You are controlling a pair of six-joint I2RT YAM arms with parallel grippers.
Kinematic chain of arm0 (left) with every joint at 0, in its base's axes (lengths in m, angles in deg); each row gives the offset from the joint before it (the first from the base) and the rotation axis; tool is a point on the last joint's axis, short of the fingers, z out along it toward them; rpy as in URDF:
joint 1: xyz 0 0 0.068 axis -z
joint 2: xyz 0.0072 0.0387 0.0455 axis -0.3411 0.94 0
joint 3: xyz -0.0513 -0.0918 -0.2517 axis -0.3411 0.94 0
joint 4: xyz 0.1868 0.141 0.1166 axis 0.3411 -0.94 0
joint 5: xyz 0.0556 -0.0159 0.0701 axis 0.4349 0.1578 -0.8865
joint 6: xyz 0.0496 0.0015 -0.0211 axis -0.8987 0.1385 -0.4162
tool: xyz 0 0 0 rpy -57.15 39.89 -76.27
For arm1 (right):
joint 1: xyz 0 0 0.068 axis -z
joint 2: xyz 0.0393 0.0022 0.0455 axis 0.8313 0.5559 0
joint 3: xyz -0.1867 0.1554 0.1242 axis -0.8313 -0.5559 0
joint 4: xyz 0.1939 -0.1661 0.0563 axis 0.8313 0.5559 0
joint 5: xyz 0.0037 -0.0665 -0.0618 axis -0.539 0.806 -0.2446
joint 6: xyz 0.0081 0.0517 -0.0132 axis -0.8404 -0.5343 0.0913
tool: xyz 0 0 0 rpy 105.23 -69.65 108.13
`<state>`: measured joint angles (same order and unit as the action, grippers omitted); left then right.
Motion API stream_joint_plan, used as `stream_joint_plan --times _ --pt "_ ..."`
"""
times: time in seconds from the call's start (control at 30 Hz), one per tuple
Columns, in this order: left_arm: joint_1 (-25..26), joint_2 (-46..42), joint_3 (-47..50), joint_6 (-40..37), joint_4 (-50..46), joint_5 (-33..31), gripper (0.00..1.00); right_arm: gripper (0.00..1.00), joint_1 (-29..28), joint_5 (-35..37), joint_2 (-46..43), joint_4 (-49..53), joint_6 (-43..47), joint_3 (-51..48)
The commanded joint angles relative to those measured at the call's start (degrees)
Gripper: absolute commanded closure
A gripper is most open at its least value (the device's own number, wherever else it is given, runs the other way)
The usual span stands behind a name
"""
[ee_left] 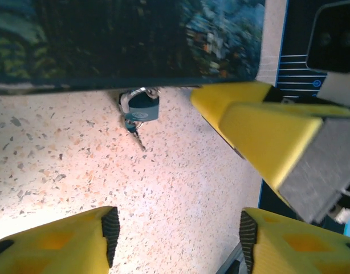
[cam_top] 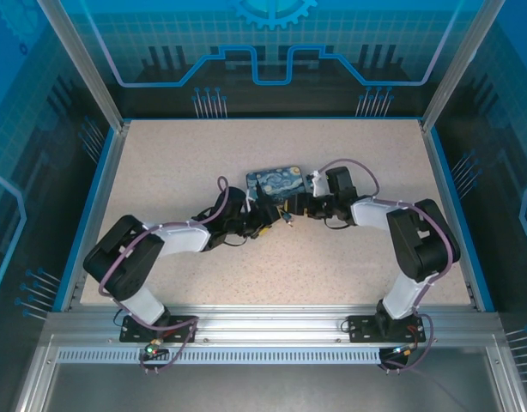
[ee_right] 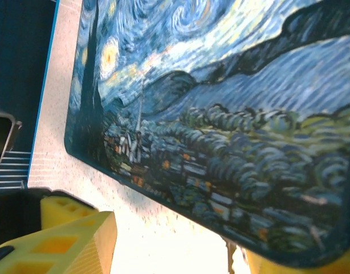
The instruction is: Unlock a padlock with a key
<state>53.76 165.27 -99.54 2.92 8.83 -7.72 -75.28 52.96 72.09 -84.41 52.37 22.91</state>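
Observation:
A tiny bluish-grey padlock (ee_left: pixel 142 106) hangs at the near edge of the painted tin (ee_left: pixel 123 40), and a key (ee_left: pixel 133 128) sticks out of its underside down to the table. My left gripper (ee_left: pixel 178 231) is a short way back from the padlock, open, with bare table between its pads. My right gripper (ee_right: pixel 180 240) is open at the tin's (ee_right: pixel 232 114) near corner; its left finger (ee_right: pixel 72 245) stands apart from the tin, while the other is partly hidden under the tin's edge. From above, both grippers (cam_top: pixel 265 221) (cam_top: pixel 302 206) meet just in front of the tin (cam_top: pixel 276 180).
A yellow finger (ee_left: pixel 272 134) of the right gripper reaches in close to the right of the padlock. The speckled table (cam_top: pixel 203 154) has blue raised edges and metal frame posts at its corners. There is free room to the left, right and front of the tin.

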Motion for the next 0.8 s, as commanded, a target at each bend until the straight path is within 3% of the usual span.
stream_joint_plan --times 0.0,0.23,0.27,0.33,0.43,0.63,0.77 --pt "0.2 -2.7 -0.7 -2.0 -3.9 -1.8 0.36 0.4 0.5 1.0 1.6 0.3 0.1 4.9" --pt "-0.3 -4.2 -1.1 -2.3 -4.6 -2.5 0.24 0.4 -0.1 2.5 1.0 0.0 1.3 5.3" --pt "-0.4 -4.5 -1.1 -2.4 -4.6 -2.7 0.17 0.4 -0.1 2.9 0.2 -0.4 1.4 4.2" --pt "-0.6 -4.9 -1.1 -2.5 -4.6 -3.0 0.14 0.4 -0.2 3.7 -1.3 -1.5 1.3 1.8" --pt "-1.2 -5.8 -1.4 -2.8 -5.5 -3.3 0.01 0.4 -0.3 5.0 -2.8 -2.4 1.3 -1.7" --pt "-3.0 -8.5 -2.5 -5.0 -8.2 -4.9 0.01 0.44 -0.9 6.2 -1.5 -3.3 2.6 -3.8" --pt "-4.2 -11.5 -4.5 -9.0 -13.9 -9.3 0.01 0.47 -1.6 7.5 0.0 -2.8 4.4 -3.3"
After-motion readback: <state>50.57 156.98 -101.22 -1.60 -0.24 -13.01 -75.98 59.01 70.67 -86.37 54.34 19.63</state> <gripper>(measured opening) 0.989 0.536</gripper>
